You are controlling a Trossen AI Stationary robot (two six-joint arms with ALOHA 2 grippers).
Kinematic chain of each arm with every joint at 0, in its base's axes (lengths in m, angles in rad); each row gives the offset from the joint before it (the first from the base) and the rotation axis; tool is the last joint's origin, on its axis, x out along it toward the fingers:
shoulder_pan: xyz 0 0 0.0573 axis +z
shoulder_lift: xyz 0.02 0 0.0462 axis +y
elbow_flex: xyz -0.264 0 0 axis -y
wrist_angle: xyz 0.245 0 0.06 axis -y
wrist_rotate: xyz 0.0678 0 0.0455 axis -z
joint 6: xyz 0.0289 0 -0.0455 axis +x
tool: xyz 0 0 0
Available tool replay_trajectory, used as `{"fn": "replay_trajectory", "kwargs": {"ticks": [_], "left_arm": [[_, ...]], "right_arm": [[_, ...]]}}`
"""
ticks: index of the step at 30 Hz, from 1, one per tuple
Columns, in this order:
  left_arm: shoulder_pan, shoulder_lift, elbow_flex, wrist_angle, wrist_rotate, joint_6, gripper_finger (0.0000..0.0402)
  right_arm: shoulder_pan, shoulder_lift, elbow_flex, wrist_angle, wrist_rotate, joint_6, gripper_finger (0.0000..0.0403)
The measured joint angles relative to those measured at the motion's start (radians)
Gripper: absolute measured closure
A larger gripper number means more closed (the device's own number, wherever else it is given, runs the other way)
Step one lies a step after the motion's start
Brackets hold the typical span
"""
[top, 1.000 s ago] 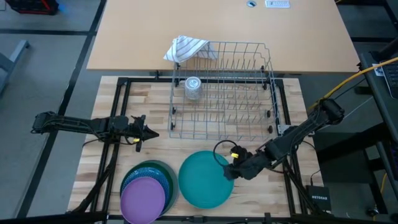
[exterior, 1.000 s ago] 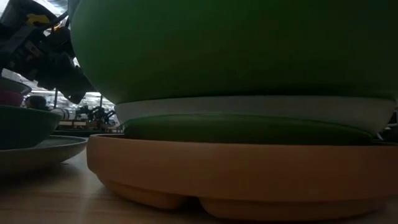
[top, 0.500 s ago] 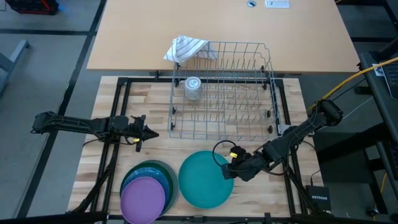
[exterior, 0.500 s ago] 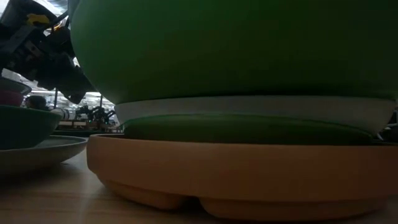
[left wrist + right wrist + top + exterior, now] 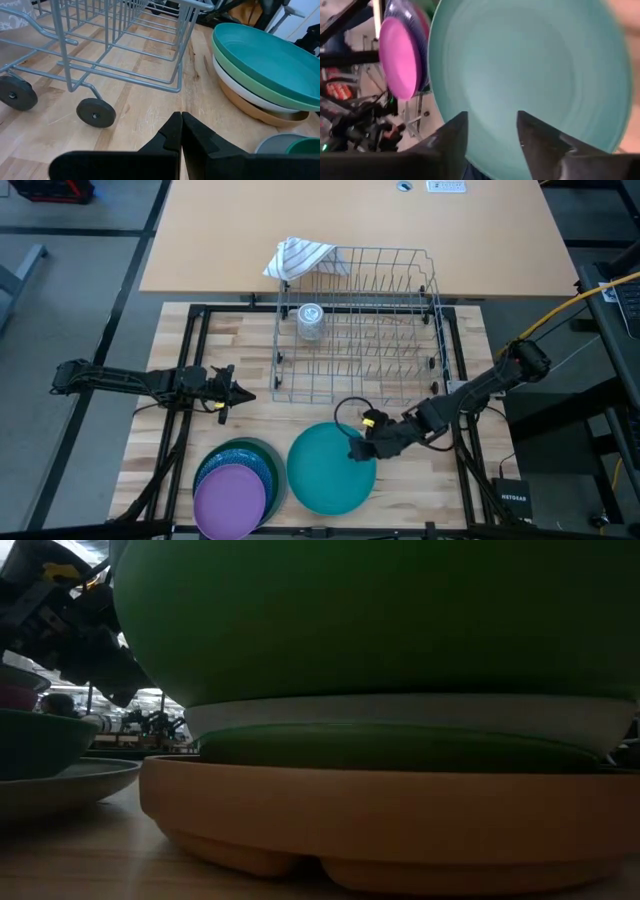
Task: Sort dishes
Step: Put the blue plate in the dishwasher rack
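Right gripper (image 5: 356, 451) shifted inward over smooth round teal plate (image 5: 325, 475), fingers spread; left gripper (image 5: 243, 394) fingers pressed together.

Surface: light wooden table (image 5: 250, 425), butcher-block planks, black frame rails along its sides; wire dish rack (image 5: 358, 325) on small wheels toward the far edge; stack of large plates (image 5: 330, 468), teal on top, tan at the bottom, near the front edge; second stack (image 5: 236, 486) topped by a purple plate, just beside it.
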Motion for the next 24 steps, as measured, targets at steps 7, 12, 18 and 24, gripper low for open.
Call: {"fn": "replay_trajectory", "kwargs": {"ticks": [7,12,18,24], "left_arm": [[0.0,0.0,0.0,0.0,0.0,0.0,0.0402],[0.0,0.0,0.0,0.0,0.0,0.0,0.0402],[0.0,0.0,0.0,0.0,0.0,0.0,0.0401],[0.0,0.0,0.0,0.0,0.0,0.0,0.0402]], "right_arm": [[-0.056,0.0,0.0,-0.126,-0.066,-0.032,0.0197],[-0.055,0.0,0.0,-0.197,-0.119,-0.05,0.0213],[-0.055,0.0,0.0,-0.22,-0.157,-0.055,0.0227],[-0.055,0.0,0.0,-0.28,-0.149,-0.056,0.023]]}}
